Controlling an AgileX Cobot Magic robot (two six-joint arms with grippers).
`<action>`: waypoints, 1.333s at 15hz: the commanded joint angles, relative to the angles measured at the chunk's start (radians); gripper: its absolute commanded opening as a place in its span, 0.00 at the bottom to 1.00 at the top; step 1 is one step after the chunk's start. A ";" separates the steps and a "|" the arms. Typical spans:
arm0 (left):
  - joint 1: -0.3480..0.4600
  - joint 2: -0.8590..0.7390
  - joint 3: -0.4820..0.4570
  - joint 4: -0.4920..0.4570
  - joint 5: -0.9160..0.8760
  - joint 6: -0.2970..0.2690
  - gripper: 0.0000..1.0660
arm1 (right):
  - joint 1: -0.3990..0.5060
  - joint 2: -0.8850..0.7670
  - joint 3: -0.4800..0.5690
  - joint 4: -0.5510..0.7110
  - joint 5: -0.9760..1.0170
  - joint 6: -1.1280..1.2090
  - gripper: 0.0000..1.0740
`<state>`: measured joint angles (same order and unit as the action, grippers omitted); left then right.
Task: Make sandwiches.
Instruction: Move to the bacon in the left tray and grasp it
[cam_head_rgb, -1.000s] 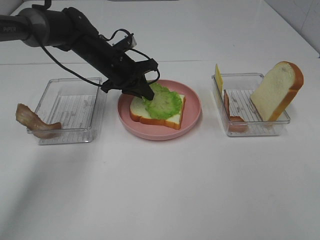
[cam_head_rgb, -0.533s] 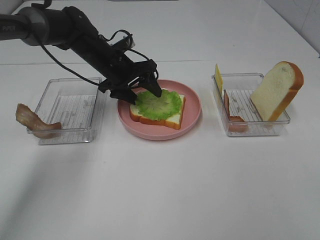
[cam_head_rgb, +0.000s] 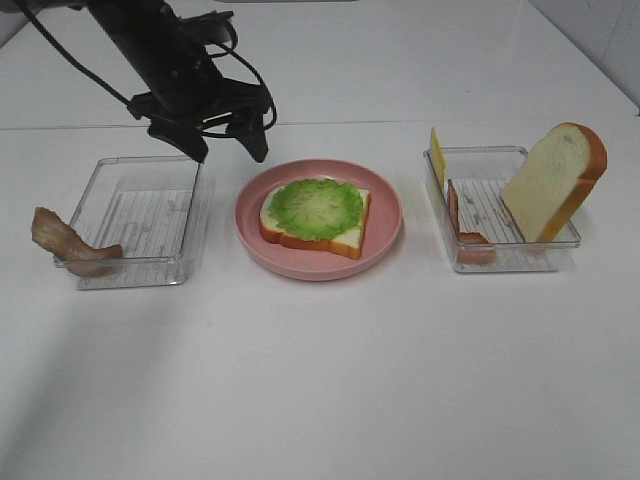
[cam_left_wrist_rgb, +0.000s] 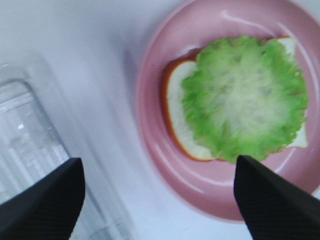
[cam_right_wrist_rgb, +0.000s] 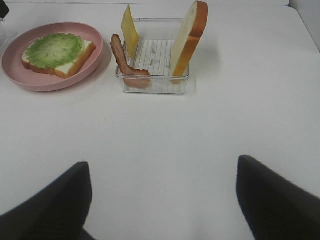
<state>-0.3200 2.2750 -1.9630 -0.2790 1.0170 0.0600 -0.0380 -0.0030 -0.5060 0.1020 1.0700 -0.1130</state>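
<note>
A bread slice (cam_head_rgb: 340, 237) lies on the pink plate (cam_head_rgb: 388, 222) with a green lettuce leaf (cam_head_rgb: 316, 208) flat on top. My left gripper (cam_head_rgb: 230, 150) hangs open and empty above the plate's far-left rim. The left wrist view shows its fingers (cam_left_wrist_rgb: 46, 204) spread wide over the lettuce (cam_left_wrist_rgb: 245, 97) and plate (cam_left_wrist_rgb: 150, 125). My right gripper (cam_right_wrist_rgb: 162, 170) is open over bare table, well short of the right tray (cam_right_wrist_rgb: 155, 82). That tray holds an upright bread slice (cam_head_rgb: 555, 180), a yellow cheese slice (cam_head_rgb: 437, 155) and a bacon strip (cam_head_rgb: 462, 228).
A clear tray (cam_head_rgb: 140, 215) stands left of the plate. A bacon strip (cam_head_rgb: 68, 245) hangs over its front-left corner. The right wrist view shows bread (cam_right_wrist_rgb: 187, 35), cheese (cam_right_wrist_rgb: 131, 25) and bacon (cam_right_wrist_rgb: 125, 60) in the right tray, and the plate (cam_right_wrist_rgb: 95, 60) to one side.
My left gripper opened and let go of the lettuce, which now lies flat on the bread. The gripper then rose and drew back toward the far left.
</note>
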 joint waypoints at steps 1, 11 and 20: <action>-0.001 -0.035 0.000 0.173 0.102 -0.060 0.73 | -0.005 -0.013 0.003 -0.001 -0.009 -0.005 0.71; 0.004 -0.063 0.002 0.355 0.271 -0.124 0.71 | -0.005 -0.013 0.003 -0.001 -0.009 -0.005 0.71; 0.193 -0.282 0.346 0.317 0.220 -0.195 0.71 | -0.005 -0.013 0.003 0.000 -0.009 -0.005 0.71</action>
<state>-0.1290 2.0040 -1.6330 0.0490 1.2140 -0.1240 -0.0380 -0.0030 -0.5060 0.1020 1.0700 -0.1130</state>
